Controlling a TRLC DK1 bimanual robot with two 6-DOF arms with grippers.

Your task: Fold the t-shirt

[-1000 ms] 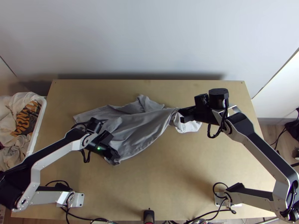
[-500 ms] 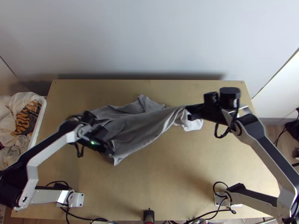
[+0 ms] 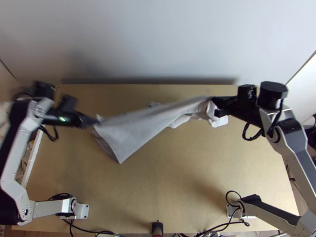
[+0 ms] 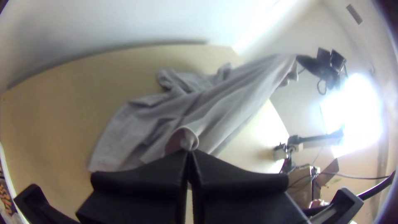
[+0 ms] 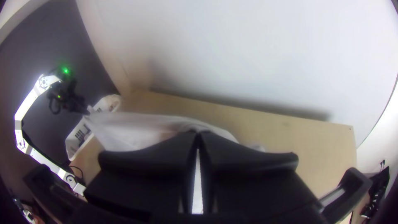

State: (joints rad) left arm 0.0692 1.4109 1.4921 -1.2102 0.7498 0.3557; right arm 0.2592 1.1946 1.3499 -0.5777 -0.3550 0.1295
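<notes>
t-shirt (image 3: 136, 126) hangs bunched and taut over the table (image 3: 177, 189), left to right, the left gripper (image 3: 93, 121) and right gripper (image 3: 216, 106) both clamped on it. gripping looks done; spreading it flat and all the folding remain.

Open near tabletop (image 3: 177, 185), taut t-shirt (image 3: 134, 132) across the middle

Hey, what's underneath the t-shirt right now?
The light wooden table shows around the t-shirt, which is held up between the left gripper and right gripper. The cloth hides what is directly beneath it, so I can't tell if anything else is there.
</notes>
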